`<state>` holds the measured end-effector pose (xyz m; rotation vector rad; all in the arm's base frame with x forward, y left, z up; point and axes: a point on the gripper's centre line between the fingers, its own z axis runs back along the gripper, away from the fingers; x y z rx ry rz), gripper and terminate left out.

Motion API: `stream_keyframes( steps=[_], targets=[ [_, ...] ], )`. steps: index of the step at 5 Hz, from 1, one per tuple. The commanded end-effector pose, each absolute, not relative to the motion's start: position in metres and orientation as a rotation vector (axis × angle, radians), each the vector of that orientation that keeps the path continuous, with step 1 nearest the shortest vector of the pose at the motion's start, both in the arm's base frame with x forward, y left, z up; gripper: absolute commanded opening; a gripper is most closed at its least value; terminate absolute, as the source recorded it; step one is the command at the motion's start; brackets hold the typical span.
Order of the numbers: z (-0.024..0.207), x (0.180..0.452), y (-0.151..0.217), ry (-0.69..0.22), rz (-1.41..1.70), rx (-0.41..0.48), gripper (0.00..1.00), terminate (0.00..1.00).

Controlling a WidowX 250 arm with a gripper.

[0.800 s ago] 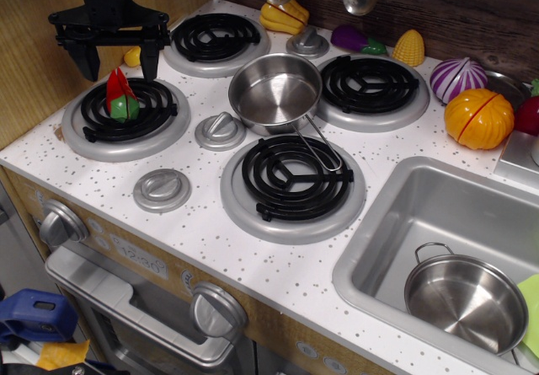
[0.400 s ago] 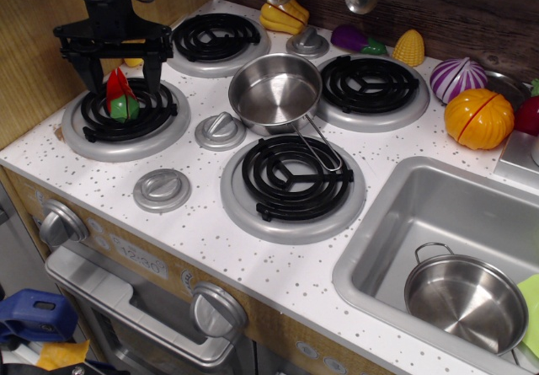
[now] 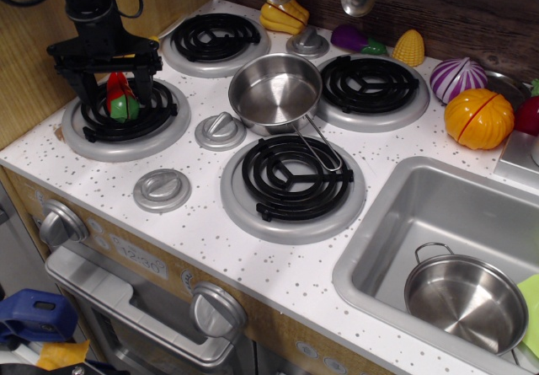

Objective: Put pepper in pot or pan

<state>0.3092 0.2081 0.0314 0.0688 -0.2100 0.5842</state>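
Note:
The pepper [image 3: 120, 99], red tip up with a green base, sits on the front-left burner [image 3: 126, 120]. My gripper [image 3: 114, 95] is open and low over that burner, with one finger [image 3: 86, 93] left of the pepper and the other right of it. I cannot tell whether the fingers touch it. The small steel pan [image 3: 274, 93] with a long wire loop handle [image 3: 323, 142] stands empty in the middle of the stove, to the right of the pepper.
A wider steel pot [image 3: 466, 301] lies in the sink [image 3: 396, 215] at the front right. A yellow pepper [image 3: 285, 14], purple eggplant [image 3: 357, 40], corn [image 3: 409, 48], onion [image 3: 457, 78] and an orange vegetable [image 3: 479, 118] line the back. Silver knobs [image 3: 221, 130] stand between burners.
My gripper has come down and slightly left from above the burner, so its open fingers now straddle the pepper. The pepper and pan have not moved.

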Motion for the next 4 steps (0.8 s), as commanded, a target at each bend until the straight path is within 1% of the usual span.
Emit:
stream_keyframes(
  steps=[1,2,3,4],
  targets=[
    [0.029,0.307,0.224,-0.241,0.615,0.047,1.0,0.0],
    [0.033,0.308,0.22,-0.272,0.623,0.064,0.0,0.0],
    [0.053,0.317,0.209,-0.289,0.597,0.074,0.0,0.0],
    [0.058,0.326,0.181,-0.364,0.566,0.05,0.0,0.0]
  ],
)
